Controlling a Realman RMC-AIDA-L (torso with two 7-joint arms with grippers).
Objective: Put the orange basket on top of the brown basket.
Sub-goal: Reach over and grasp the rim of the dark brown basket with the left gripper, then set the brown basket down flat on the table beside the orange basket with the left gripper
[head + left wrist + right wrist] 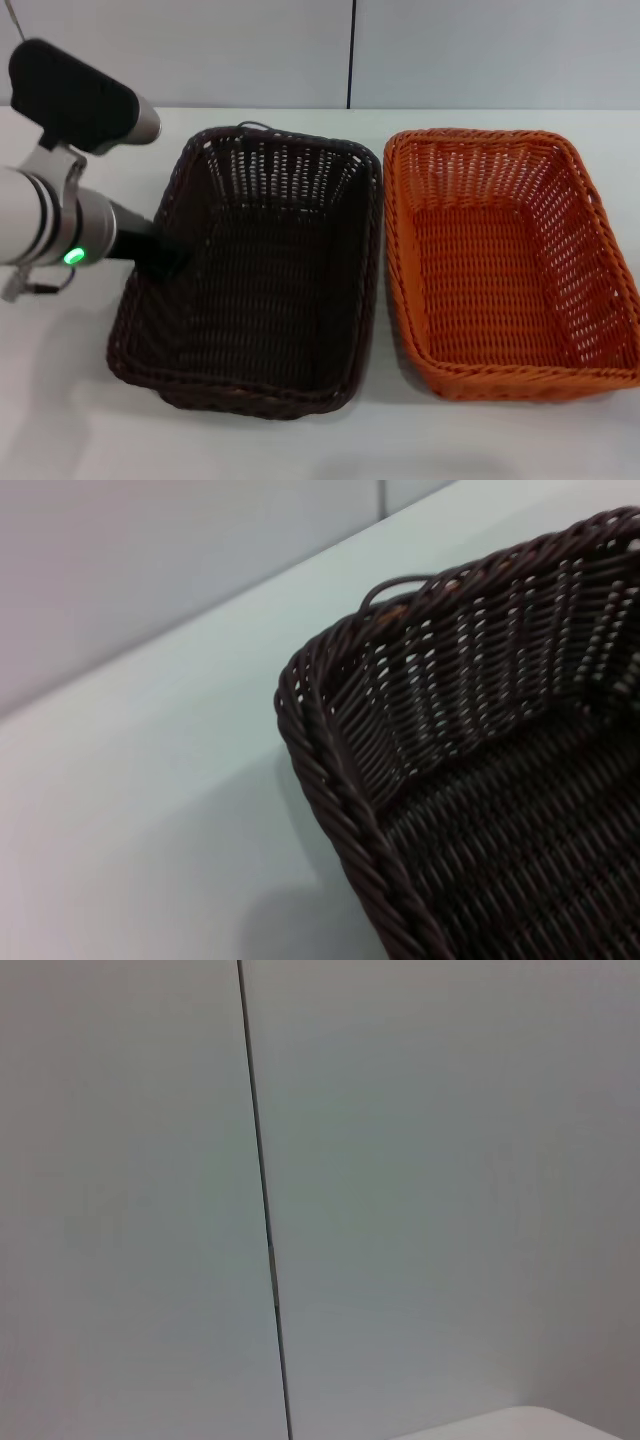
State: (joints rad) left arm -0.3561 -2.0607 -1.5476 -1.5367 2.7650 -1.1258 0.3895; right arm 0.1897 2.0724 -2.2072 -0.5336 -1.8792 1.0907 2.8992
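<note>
The brown basket [255, 275] stands on the white table left of centre, open side up and empty. To its right, nearly touching it, the orange basket [505, 265] stands upright and empty too. My left arm reaches in from the left, and its gripper [160, 255] is at the brown basket's left rim, dark against the dark weave. The left wrist view shows one corner of the brown basket [470, 780] from close above. My right arm and gripper show in no view; the right wrist view holds only wall and a bit of the white table.
The white table [70, 430] runs around both baskets, with bare surface in front and at the far left. A pale wall with a dark vertical seam [351, 50] stands behind the table.
</note>
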